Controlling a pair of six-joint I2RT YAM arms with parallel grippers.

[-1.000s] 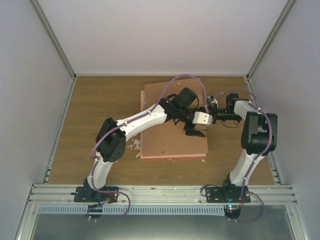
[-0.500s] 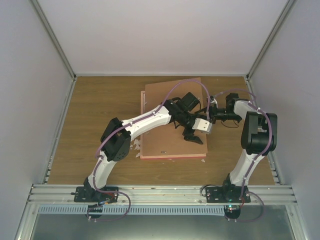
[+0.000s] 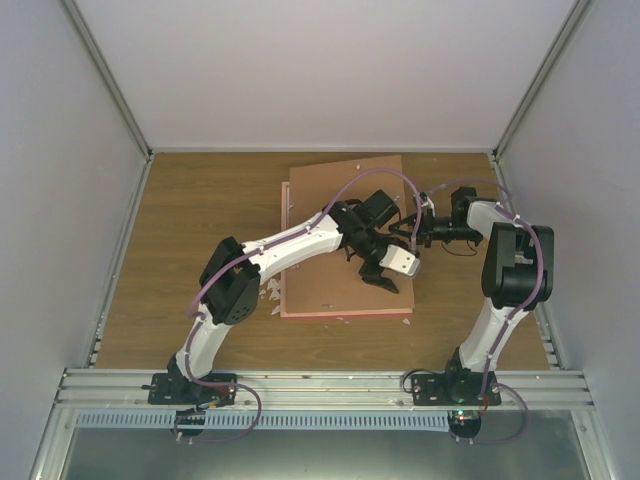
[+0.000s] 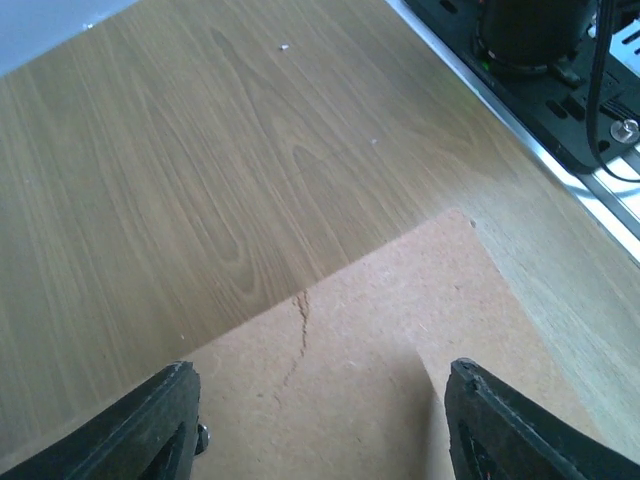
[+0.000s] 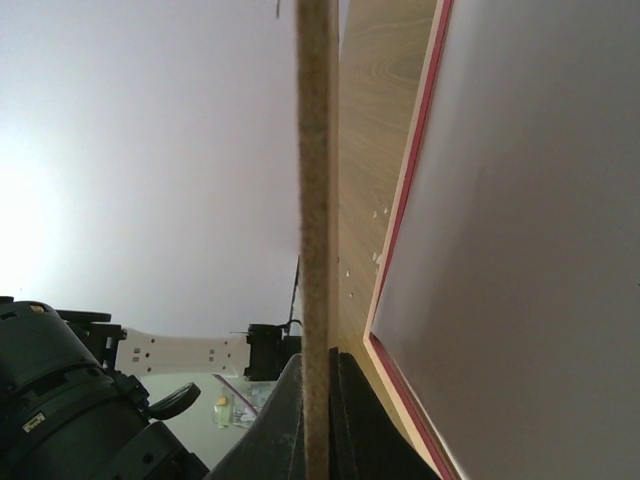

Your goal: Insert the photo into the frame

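The photo is nowhere I can make out; if it sits in the stack, the board (image 3: pixel 340 270) covers it. Most of the frame (image 3: pixel 340 314) is hidden the same way. From above only a thin pink strip shows, on the base side of the left pincer (image 3: pixel 385 272) and along the edge away from the right pincer (image 3: pixel 418 228).

The frame lies flat on the counter (image 3: pixel 200 220), right under the left pincer. Its long axis seems to run from the arm bases toward the far wall, though it looks nearly square from here.

The right wrist view shows the board edge-on (image 5: pixel 316 200), cut off at top and bottom. The right pincer (image 5: pixel 318 400) is narrow, a finger on each face, clamped on that edge. Just beside it runs the frame's pink rim (image 5: pixel 415 170), with a wedge of counter between the two. Inside the rim is a pale sheet (image 5: pixel 540 250); whether that is pane, mat or a print's back I cannot tell.

The left pincer (image 4: pixel 320 400) hangs wide apart over a corner of the board (image 4: pixel 380 340), holding nothing, only its fingertips in shot. A thin crack (image 4: pixel 298 330) runs through the board just ahead of it, with bare counter (image 4: pixel 200 150) beyond. Small white scraps (image 3: pixel 266 290) lie on the counter beside the frame, back toward the left arm's elbow.
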